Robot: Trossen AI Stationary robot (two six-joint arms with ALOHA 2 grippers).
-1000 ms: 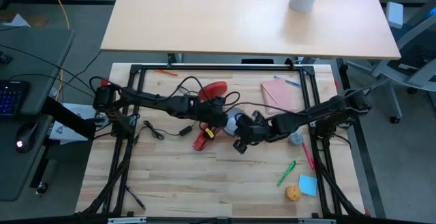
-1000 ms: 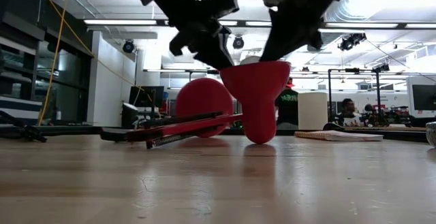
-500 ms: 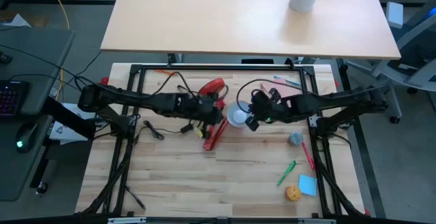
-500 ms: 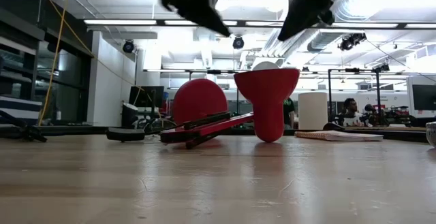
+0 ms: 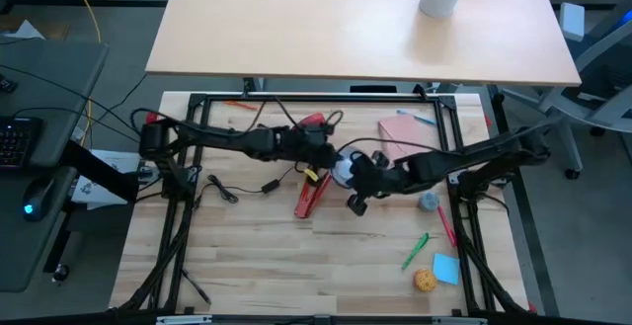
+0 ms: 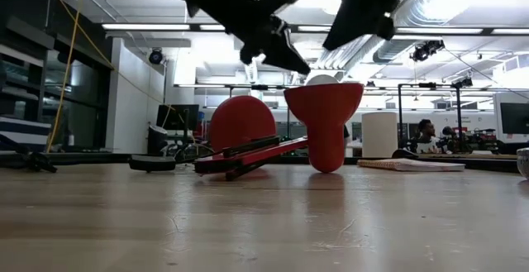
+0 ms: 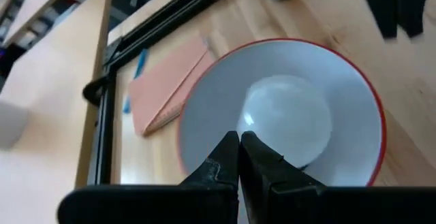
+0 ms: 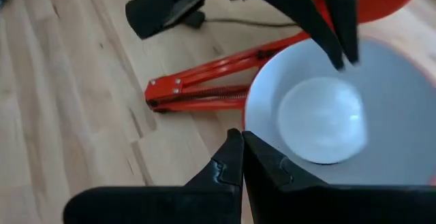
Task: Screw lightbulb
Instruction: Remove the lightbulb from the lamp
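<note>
The red lamp shade (image 6: 324, 123) stands on its narrow end on the table, white inside (image 7: 204, 115), opening up. The white lightbulb (image 7: 289, 118) sits in the middle of the shade; it also shows in the right wrist view (image 8: 320, 118), and its top peeps over the rim in the low view (image 6: 322, 79). My left gripper (image 7: 240, 142) is shut and hovers just over the shade's left rim (image 6: 293, 61). My right gripper (image 8: 240, 149) is shut, higher up at the shade's near right (image 5: 354, 179). The lamp's red arm (image 5: 311, 197) lies on the table.
The lamp's red base (image 5: 311, 124) lies behind the shade, with a black cable and switch (image 5: 267, 189) to the left. A pink notebook (image 5: 405, 137), a grey-blue lump (image 5: 428, 202), a green pen (image 5: 415, 251), a blue note (image 5: 445, 268) and an orange ball (image 5: 425, 280) lie to the right.
Both grippers have left the shade and gone up. The shade and the lamp's arm have shifted a little toward the table's right edge and then stayed still. My left gripper has also gone toward the far edge.
</note>
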